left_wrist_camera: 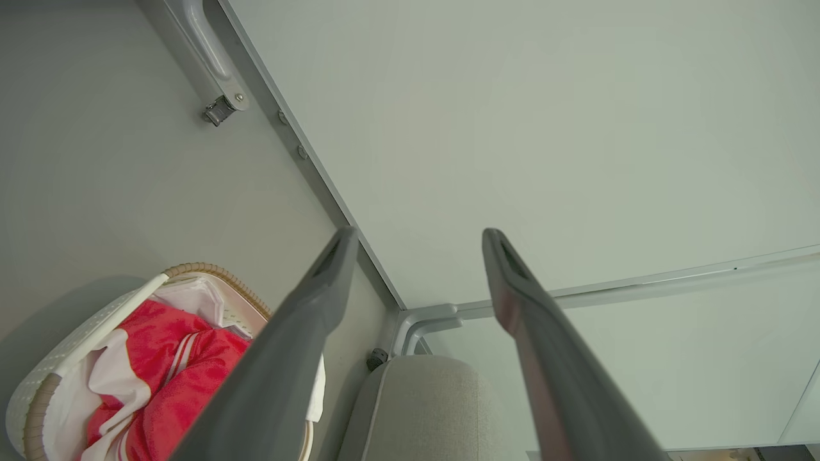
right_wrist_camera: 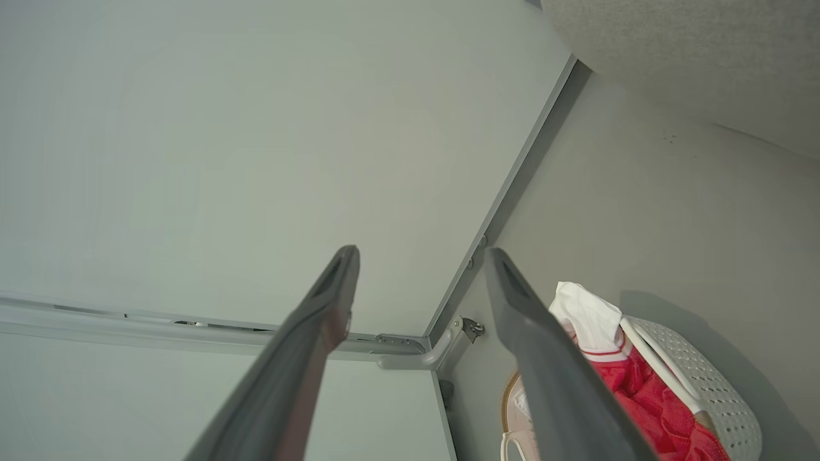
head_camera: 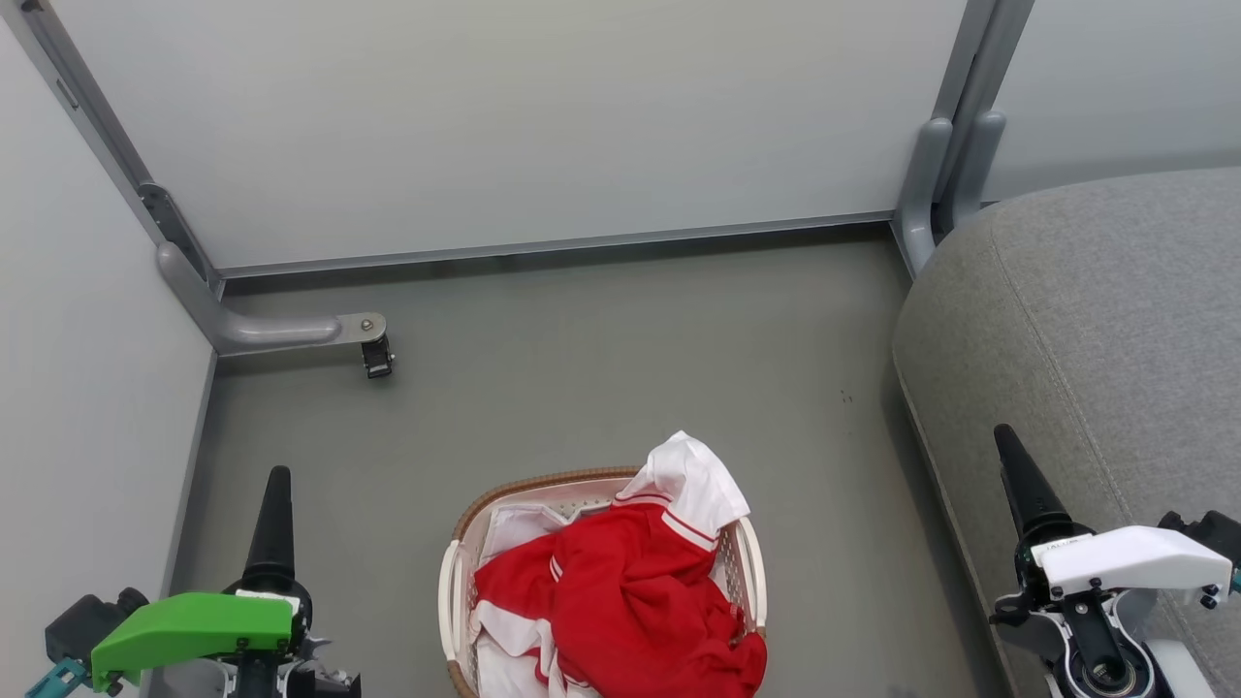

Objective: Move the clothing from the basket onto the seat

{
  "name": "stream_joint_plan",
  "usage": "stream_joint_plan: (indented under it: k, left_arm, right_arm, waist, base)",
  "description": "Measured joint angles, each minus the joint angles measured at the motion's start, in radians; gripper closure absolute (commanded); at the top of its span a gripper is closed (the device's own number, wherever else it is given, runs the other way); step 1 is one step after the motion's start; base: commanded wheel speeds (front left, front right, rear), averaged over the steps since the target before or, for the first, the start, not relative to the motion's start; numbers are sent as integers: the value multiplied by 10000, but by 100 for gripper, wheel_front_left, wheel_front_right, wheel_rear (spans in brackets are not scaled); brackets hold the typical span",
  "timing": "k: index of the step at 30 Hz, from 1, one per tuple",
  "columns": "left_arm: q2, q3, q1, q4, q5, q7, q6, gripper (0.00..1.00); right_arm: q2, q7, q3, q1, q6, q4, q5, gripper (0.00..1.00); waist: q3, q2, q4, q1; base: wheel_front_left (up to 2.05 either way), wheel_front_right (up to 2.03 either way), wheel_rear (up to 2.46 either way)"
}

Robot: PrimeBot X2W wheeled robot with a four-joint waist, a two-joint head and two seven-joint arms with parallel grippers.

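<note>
The clothing (head_camera: 630, 601), red fabric with white panels and striped trim, lies heaped in the basket (head_camera: 451, 591) on the floor at the bottom centre. One white sleeve drapes over the basket's far rim. The grey seat (head_camera: 1096, 330) fills the right side. My left gripper (head_camera: 277, 485) hovers left of the basket, and my right gripper (head_camera: 1008, 441) hovers over the seat's front edge. In the left wrist view the left gripper (left_wrist_camera: 418, 235) is open and holds nothing, with the clothing (left_wrist_camera: 173, 371) lower left. In the right wrist view the right gripper (right_wrist_camera: 421, 253) is open too, beside the basket (right_wrist_camera: 711, 384).
Pale partition walls close off the far and left sides. A grey metal foot with a small caster (head_camera: 376, 357) juts onto the floor (head_camera: 601, 368) at the back left. A grey post (head_camera: 931, 184) stands at the seat's far corner.
</note>
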Motion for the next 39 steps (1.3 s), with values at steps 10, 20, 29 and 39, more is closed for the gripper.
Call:
stream_joint_plan:
  k: [10, 20, 29, 39]
  left_arm:
    - [111, -359, 1, 84, 1879, -368, 0, 0]
    - [265, -560, 5, 274, 3603, -736, 0, 0]
    - [284, -654, 31, 316, 5039, -1032, -2, 0]
    - [293, -715, 94, 384, 6506, -1315, -2, 0]
  right_arm:
    - [-211, -384, 347, -57, 0, 113, -1825, 0]
    - [-268, -744, 637, -75, 0, 207, -3584, 0]
    - [-378, -1049, 993, -109, 2, 301, -4918, 0]
    - [-541, -1346, 1432, -153, 2, 453, -6259, 0]
  waist:
    - [-6, 0, 18, 0]
    - [-11, 0, 51, 0]
    - [-16, 0, 64, 0]
    - [-57, 0, 69, 0]
  base:
    - [0, 0, 0]
    - [0, 0, 0]
    - [0, 0, 0]
    - [0, 0, 0]
